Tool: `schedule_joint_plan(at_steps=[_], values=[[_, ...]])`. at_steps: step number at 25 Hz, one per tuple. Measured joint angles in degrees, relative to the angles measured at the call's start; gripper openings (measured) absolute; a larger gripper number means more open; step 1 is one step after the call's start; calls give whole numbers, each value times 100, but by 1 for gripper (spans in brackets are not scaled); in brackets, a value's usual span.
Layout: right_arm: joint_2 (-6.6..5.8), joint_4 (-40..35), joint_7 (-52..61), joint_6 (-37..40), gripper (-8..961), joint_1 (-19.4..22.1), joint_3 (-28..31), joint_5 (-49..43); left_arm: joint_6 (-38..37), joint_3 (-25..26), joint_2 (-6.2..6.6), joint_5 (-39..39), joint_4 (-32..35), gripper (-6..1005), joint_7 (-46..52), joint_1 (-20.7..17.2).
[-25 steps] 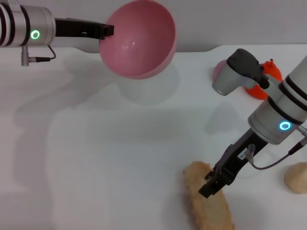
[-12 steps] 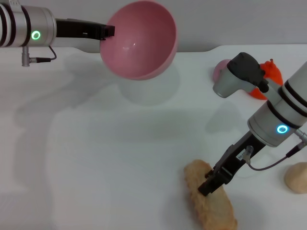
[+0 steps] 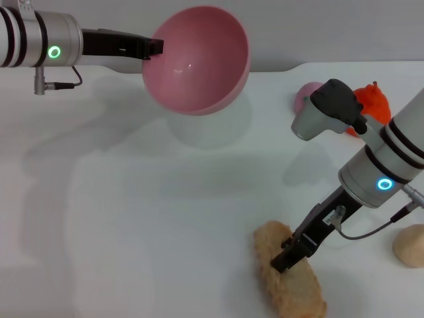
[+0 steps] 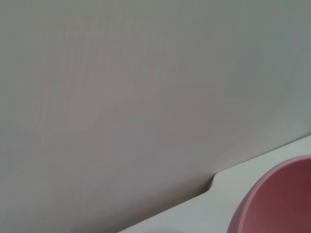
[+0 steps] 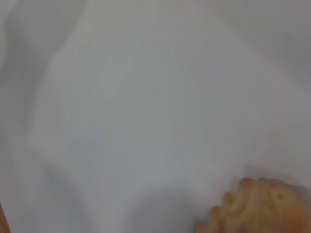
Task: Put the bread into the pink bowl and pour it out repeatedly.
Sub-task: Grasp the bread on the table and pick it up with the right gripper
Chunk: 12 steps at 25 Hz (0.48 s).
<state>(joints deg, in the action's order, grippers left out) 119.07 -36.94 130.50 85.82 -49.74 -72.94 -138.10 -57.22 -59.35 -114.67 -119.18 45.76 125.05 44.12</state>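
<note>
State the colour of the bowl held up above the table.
Plain pink, glossy inside: the bowl shows best in the head view.

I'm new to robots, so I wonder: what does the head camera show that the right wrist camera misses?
Only the head view shows the pink bowl held tilted in the air by the left gripper, the right gripper down at the bread, and a beige lump. The right wrist view adds nothing of its own. Both show the bread's end on the white table.

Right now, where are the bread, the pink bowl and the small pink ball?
bread (image 3: pixel 291 281): head view, pale upper surface.
pink bowl (image 3: pixel 199 59): head view, glossy inside wall.
small pink ball (image 3: pixel 306 93): head view, visible top, behind the right arm.
</note>
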Motion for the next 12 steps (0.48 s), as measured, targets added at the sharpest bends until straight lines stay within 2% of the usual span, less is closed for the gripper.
schedule_joint_plan(at_steps=[10, 12], values=[[2, -50, -42, -66, 435, 0, -149, 14, 3, -6, -15, 0, 3, 42, -11, -25], [3, -72, -43, -84, 373, 2, -223, 20, 5, -6, -19, 0, 3, 42, -12, -30]])
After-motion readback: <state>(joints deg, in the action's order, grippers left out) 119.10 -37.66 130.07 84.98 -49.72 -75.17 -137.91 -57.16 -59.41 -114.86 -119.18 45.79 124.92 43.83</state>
